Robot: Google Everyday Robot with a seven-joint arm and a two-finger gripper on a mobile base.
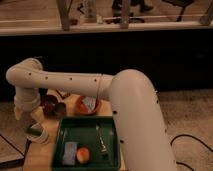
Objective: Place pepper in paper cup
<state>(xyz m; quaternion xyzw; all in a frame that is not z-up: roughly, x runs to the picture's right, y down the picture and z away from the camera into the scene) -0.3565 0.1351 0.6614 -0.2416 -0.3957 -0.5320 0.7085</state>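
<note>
- The gripper point(33, 119) hangs at twelve o'clock of the paper cup point(39, 138); it is open and not gripping.
- The pepper point(34, 131) sits in the cup's mouth, at nine o'clock from the green tray point(114, 131).
- The placing step looks nearly done; the next move probably calls for a clean straight lift.

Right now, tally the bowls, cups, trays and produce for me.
Bowls: 2 (orange bowl, dark bowl)
Cups: 2 (paper cup, small dark cup)
Trays: 1 (green tray)
Produce: 2 (pepper at the paper cup, orange-red fruit in the green tray)
Total: 7
The tool is just above the paper cup.
</note>
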